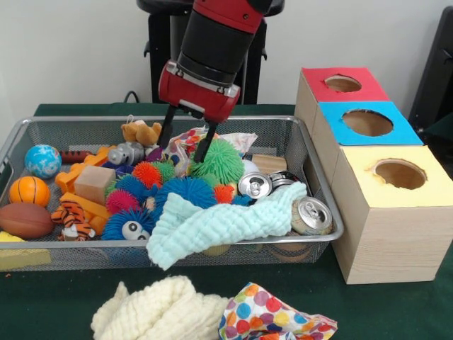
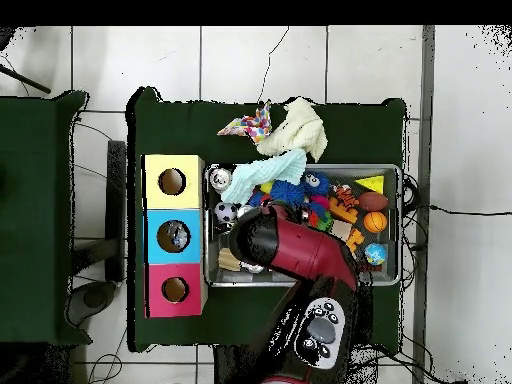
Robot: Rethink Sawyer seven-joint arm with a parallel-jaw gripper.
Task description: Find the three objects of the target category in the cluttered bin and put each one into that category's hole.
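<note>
The wire mesh bin (image 1: 322, 185) is crowded with toys: a green spiky rubber ball (image 1: 218, 161) at its middle, two silver drink cans (image 1: 310, 215) at its near right corner, and a pale mint knitted cloth (image 1: 219, 227) draped over the near rim. The red two-fingered gripper (image 1: 185, 139) hangs just left of the green ball, fingers spread and apparently empty. Right of the bin stand three wooden boxes with round holes, topped red (image 1: 342, 85), blue (image 1: 366, 122) and yellow (image 1: 398, 175).

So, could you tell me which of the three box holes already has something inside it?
The blue box, the middle one: the overhead view shows something in its hole, unlike the others.
</note>
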